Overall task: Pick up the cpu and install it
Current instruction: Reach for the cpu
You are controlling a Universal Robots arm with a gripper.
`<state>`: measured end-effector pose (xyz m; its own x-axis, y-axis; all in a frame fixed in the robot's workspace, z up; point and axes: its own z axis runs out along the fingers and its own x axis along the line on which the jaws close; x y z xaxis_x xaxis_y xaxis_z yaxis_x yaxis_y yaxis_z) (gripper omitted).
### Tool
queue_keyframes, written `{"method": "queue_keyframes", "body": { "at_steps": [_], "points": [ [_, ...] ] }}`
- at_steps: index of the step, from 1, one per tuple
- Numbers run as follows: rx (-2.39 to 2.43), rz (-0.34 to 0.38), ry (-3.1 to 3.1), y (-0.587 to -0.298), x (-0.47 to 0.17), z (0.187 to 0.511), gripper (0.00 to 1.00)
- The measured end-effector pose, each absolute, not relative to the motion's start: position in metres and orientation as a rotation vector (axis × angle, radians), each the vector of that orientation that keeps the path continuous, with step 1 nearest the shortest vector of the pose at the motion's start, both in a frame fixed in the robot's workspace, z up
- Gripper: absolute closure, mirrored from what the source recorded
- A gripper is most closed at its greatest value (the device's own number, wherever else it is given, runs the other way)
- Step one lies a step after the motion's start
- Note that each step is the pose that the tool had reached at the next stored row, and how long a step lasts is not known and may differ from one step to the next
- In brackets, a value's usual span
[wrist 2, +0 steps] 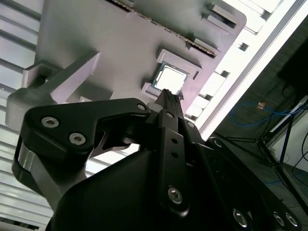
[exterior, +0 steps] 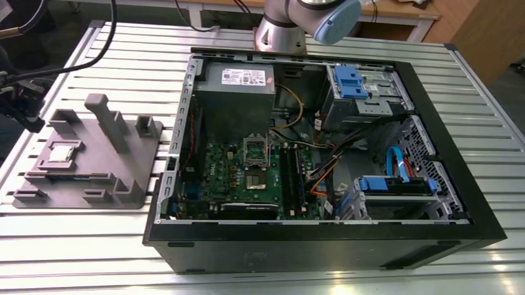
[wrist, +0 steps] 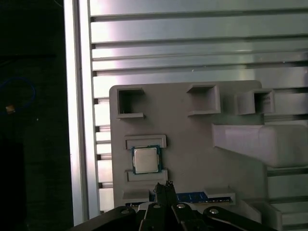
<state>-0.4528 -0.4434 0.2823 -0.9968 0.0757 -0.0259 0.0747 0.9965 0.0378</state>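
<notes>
Hovering over the tray (wrist: 192, 144): in both wrist views the hand (wrist: 163, 185) sits near the cpu (wrist: 146, 159), just off one edge of it. The fingers (wrist 2: 167, 103) are pinched together at the tips and hold nothing. The tips don't touch the tray.

The cpu lies flat, silver top up, in its square pocket between two raised bars. A blue strip (wrist: 197, 196) sits in a slot just beside the pocket, on the hand's side.

In the exterior view the tray is on the slatted worktop (exterior: 82, 246) at the exterior view's left, just beside the open case (exterior: 328, 252). Its tall post (exterior: 107, 120) stands upright, to the right of the cpu.

The green board (exterior: 233, 178) lies flat in the case. The socket (exterior: 256, 149) is near its middle, well apart from the cpu. Socket frame position: raised open.
</notes>
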Motion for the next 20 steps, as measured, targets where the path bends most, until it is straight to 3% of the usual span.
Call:
{"method": "queue_keyframes", "body": {
  "at_steps": [20],
  "points": [
    [0.117,0.057,3.112,-0.444,-0.458,0.252,0.89]
  ]
}}
